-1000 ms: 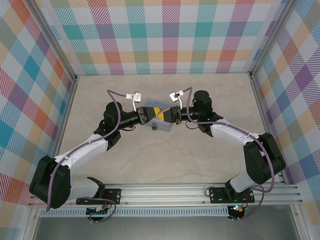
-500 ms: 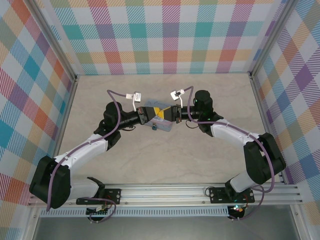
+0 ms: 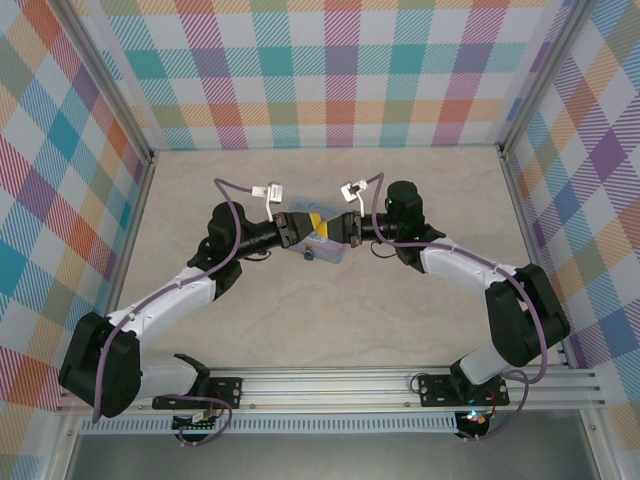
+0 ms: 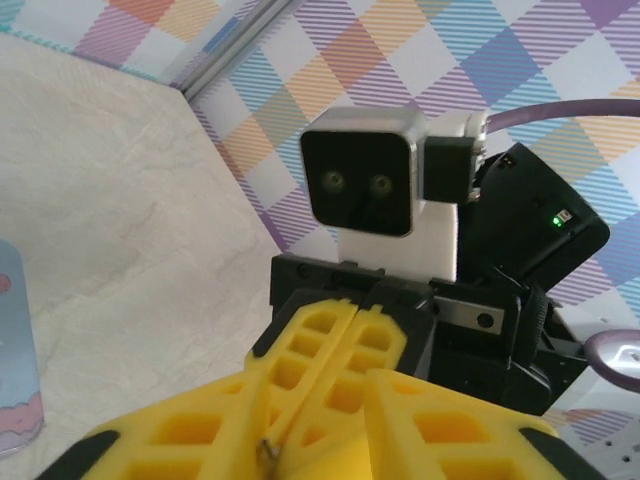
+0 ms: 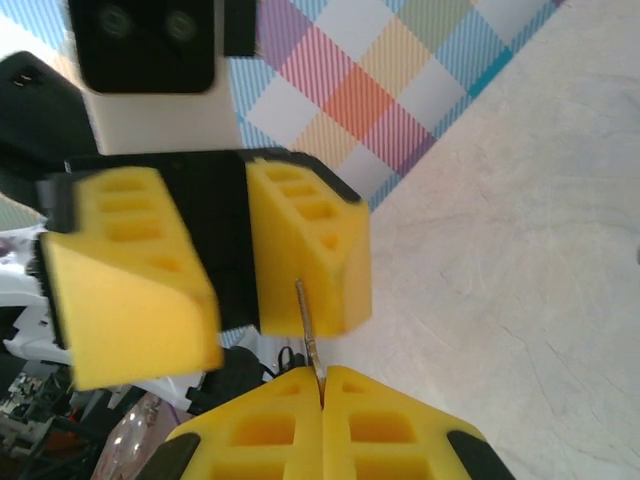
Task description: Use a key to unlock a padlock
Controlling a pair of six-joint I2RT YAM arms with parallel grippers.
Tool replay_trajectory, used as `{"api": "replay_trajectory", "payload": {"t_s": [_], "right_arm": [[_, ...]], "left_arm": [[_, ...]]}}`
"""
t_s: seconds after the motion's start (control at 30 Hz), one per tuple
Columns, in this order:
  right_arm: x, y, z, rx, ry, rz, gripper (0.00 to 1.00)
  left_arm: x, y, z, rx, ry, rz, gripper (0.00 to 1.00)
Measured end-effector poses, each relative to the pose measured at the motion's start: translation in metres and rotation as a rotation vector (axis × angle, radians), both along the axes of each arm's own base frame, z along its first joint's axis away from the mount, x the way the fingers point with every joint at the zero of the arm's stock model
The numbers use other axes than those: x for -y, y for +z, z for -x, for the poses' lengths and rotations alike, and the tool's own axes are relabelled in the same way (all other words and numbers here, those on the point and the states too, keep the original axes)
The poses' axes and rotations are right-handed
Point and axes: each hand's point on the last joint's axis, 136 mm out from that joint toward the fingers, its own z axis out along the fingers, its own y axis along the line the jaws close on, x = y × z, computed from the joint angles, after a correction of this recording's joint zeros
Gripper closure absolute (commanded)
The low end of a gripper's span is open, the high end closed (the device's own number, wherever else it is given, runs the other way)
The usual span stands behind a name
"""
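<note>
The key (image 5: 308,328) is a thin dark sliver standing up from the tips of the right gripper (image 5: 322,382), whose two yellow foam fingers (image 5: 385,425) are pressed flat together on its lower end. Its free end lies against the face of one finger of the left gripper (image 5: 230,290), which faces the right one at close range. That gripper's jaws stand apart, with its black body showing in the gap and nothing held between them. In the left wrist view the key appears as a tiny dark mark low in the frame, between that gripper's own spread fingers and the closed tips opposite, with the right wrist's camera housing (image 4: 360,185) just above them. From overhead, the two arms curve inward from their bases and meet nose to nose near the middle of the table (image 3: 400,310), above a pale blue tin (image 3: 330,247) lying flat beneath the fingertips. One rounded end of this tin shows at the left edge of the left wrist view. A small teal speck at the tin's near edge may be the padlock (image 3: 308,254), though it is too small to be sure. Plaid walls (image 3: 340,70) in pastel colours enclose the table on three sides.
</note>
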Motion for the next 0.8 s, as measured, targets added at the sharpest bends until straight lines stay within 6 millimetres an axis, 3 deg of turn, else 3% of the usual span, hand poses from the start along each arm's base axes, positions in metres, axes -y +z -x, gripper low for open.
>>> {"api": "replay_trajectory", "payload": {"t_s": [0.17, 0.27, 0.37, 0.47, 0.63, 0.8], "right_arm": [[0.01, -0.021, -0.012, -0.04, -0.072, 0.072, 0.98], [0.019, -0.032, -0.022, -0.063, -0.124, 0.113, 0.98], [0.026, -0.047, -0.034, -0.092, -0.172, 0.147, 0.98], [0.032, -0.071, -0.046, -0.135, -0.217, 0.194, 0.97], [0.036, -0.11, -0.066, -0.204, -0.266, 0.254, 0.97], [0.036, -0.123, -0.083, -0.209, -0.297, 0.267, 0.97]], "left_arm": [[-0.022, -0.001, -0.011, -0.029, 0.074, -0.02, 0.27], [-0.047, 0.001, -0.022, -0.031, 0.154, -0.027, 0.22], [-0.072, -0.011, -0.026, -0.054, 0.23, -0.044, 0.21], [-0.089, -0.045, -0.021, -0.118, 0.277, -0.09, 0.19], [-0.099, -0.115, -0.001, -0.232, 0.283, -0.187, 0.14], [-0.098, -0.158, 0.011, -0.237, 0.239, -0.25, 0.11]]}}
